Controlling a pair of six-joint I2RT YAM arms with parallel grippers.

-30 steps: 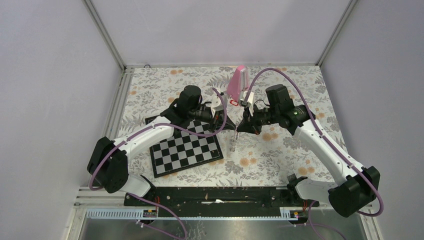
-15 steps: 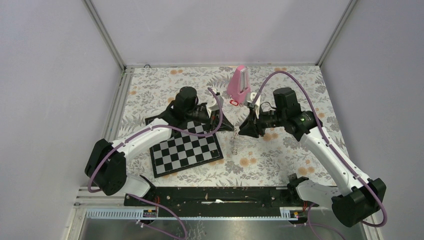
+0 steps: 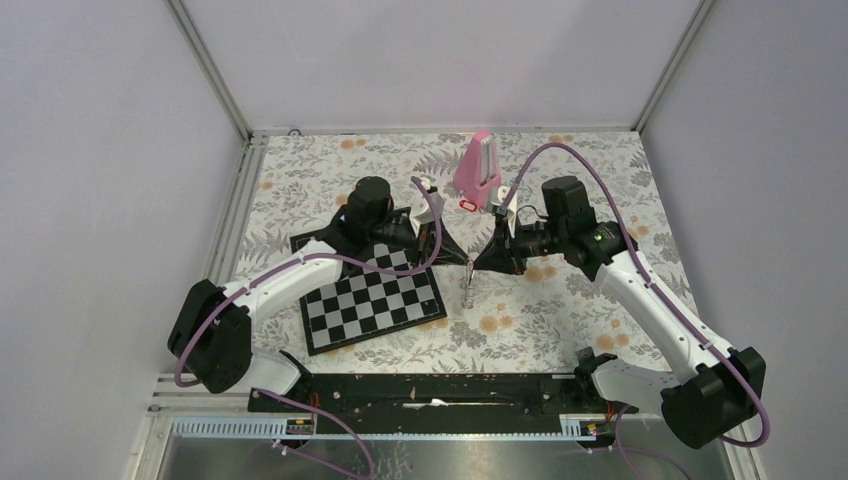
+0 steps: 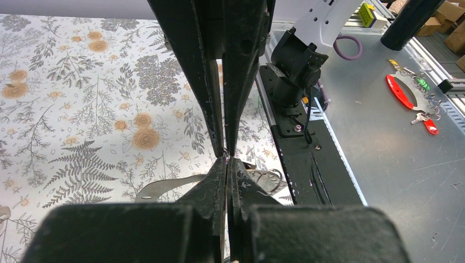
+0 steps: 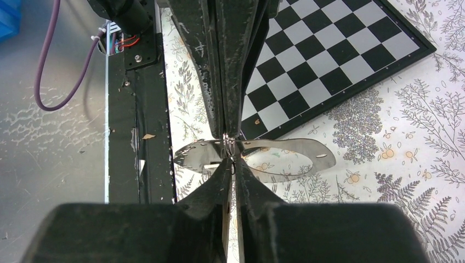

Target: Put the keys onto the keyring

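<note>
The keyring (image 5: 307, 155) is a pale flat loop with small holes. It hangs off the table between the two grippers, with thin wire rings (image 5: 229, 143) at its top edge. From above the keyring (image 3: 466, 283) shows as a thin sliver. My left gripper (image 3: 462, 259) is shut on those wire rings, fingertips (image 4: 219, 170) pressed together. My right gripper (image 5: 232, 163) meets it tip to tip from the other side. Its jaws are nearly together on a thin wire of the same ring. A small red-headed key (image 3: 466, 206) lies by the metronome's foot.
The pink metronome (image 3: 477, 168) stands behind the grippers. The chessboard (image 3: 370, 295) lies left of them, under the left arm. The black base rail (image 3: 430, 392) runs along the near edge. Past it, red-handled bits and loose rings (image 4: 408, 96) lie on the metal bench.
The right wrist shifted slightly to the right while its tips stayed at the keyring. The left wrist shifted slightly left. The keyring still hangs between the two grippers.
</note>
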